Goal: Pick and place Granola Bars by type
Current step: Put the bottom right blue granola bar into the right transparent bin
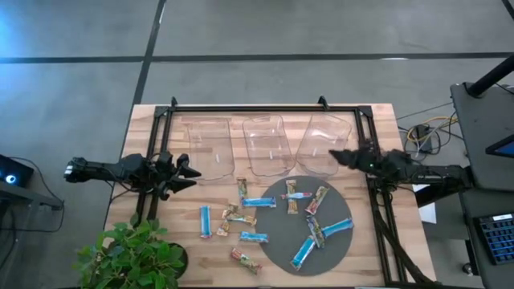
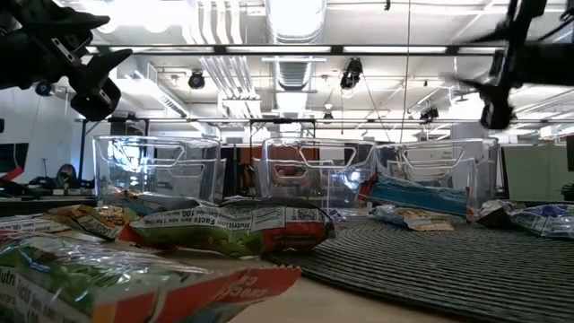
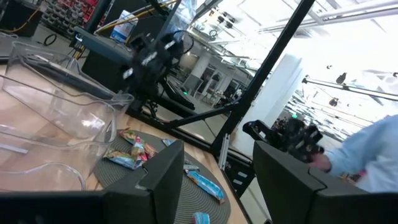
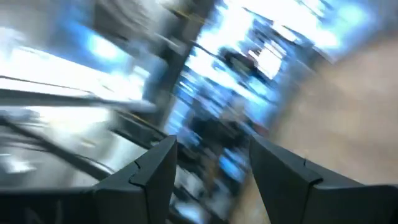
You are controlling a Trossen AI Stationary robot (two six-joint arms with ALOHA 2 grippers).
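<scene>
The right tool (image 4: pixel 208 177) holds its two dark fingers (image 4: pixel 146 180) apart, empty, over a blurred scene.

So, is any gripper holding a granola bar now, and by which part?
No. The left gripper and the right gripper are both open and empty; the granola bars lie on the table.

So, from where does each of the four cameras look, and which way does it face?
High view: above the table, facing straight down; shows both arms, left gripper and right gripper, both open and empty.
Low view: at table height, facing across the granola bars to the three clear bins; the arms show dark along its top edge.
Left wrist view: on the left arm, looking past its fingers across the round grey mat.
Right wrist view: on the right arm; fingers show, the rest is blurred.
Shared: high and low views both show bins, bars and mat.
</scene>
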